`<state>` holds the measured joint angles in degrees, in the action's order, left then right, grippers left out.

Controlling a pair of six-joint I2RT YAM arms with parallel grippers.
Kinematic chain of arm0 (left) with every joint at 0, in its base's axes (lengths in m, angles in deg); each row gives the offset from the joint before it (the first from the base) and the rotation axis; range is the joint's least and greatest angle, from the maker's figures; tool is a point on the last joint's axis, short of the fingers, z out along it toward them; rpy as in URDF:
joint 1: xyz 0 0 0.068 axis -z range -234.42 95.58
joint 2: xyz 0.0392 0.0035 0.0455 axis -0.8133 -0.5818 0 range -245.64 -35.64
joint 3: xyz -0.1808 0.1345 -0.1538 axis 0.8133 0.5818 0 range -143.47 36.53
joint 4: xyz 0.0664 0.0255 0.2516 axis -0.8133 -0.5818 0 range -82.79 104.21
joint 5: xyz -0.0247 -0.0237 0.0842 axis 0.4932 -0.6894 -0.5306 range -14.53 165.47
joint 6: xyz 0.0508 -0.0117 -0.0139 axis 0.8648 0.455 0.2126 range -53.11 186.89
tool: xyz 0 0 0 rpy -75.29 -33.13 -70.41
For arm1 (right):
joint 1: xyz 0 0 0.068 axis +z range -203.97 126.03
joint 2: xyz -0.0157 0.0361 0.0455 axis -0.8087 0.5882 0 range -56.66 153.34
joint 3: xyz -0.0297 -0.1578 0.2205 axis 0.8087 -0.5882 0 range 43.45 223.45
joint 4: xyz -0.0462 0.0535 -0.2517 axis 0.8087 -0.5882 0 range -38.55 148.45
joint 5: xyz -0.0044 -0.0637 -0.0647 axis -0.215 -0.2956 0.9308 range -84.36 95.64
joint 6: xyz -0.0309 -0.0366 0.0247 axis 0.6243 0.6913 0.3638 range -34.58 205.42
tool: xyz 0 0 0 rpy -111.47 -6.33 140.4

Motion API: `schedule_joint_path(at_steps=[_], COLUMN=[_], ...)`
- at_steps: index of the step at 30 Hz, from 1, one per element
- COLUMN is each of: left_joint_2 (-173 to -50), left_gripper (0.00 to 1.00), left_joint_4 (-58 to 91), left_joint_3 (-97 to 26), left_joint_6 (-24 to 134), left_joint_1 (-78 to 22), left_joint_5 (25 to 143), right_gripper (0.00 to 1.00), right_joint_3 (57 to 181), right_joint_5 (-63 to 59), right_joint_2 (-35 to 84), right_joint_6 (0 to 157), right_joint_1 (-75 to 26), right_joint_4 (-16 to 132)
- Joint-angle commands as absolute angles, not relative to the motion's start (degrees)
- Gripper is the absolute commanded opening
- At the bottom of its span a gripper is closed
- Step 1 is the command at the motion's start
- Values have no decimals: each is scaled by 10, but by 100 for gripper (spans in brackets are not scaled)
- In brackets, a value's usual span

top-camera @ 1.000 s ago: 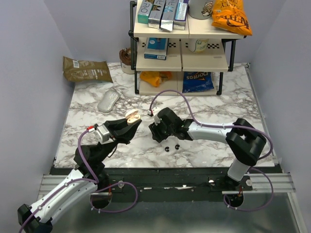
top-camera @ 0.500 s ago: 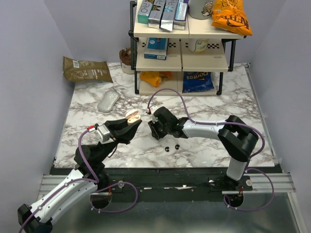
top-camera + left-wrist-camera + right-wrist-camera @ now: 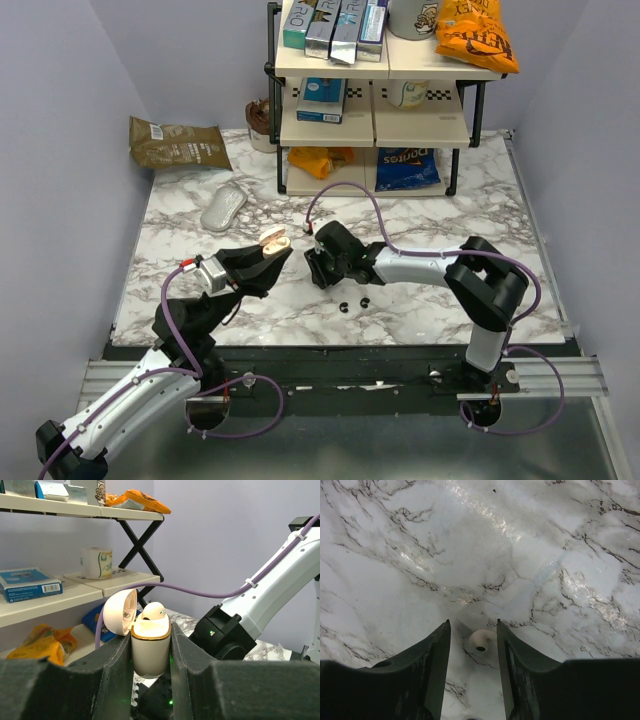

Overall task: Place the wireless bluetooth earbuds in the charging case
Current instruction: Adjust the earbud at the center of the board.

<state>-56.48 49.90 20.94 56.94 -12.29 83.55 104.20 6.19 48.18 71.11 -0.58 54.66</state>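
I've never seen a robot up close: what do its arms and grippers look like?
Both the left arm and right arm have white tube-like links joined by chunky black joints. A purple cable loops along each. The left gripper and right gripper each have two matte black wedge-shaped fingers.

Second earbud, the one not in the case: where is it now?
Right wrist view, low centre: the white earbud sits between the right gripper's fingers, against the marble table.
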Motion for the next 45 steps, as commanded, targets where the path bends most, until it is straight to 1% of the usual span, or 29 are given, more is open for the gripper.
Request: schedule_joint_path(at_steps=[1,5,10,15,21,26,31,35,39,43,45], left_joint_2=[-559,-559,-555,-554,-559,-560,-559,-559,-560,-558,-556], left_gripper=[0,0,0,0,0,0,0,0,0,0,0], left_joint_4=[501,500,495,495,497,495,493,493,493,490,490], left_joint_3=[204,204,203,204,204,203,202,202,201,202,201], left_joint_6=[562,562,563,563,564,564,567,568,568,567,566], left_joint_1=[-119,-118,-116,-114,-114,-113,-112,-112,-111,-111,-110], left_joint_5=[824,824,822,823,822,822,822,822,822,822,820], right_gripper=[49,48,54,55,54,54,48,46,43,34,32], right_joint_3=[1029,1021,991,956,958,996,1012,1001,999,1007,1010], right_joint_5=[72,81,69,38,41,45,43,46,52,76,82], right_joint_2=[471,471,445,429,437,454,475,476,482,485,487], right_joint_6=[704,698,709,728,732,755,769,766,758,707,679], right_joint_1=[-9,-9,-9,-8,-7,-8,-8,-8,-4,-4,-3], right_joint_4=[531,529,549,573,577,569,547,546,536,517,503])
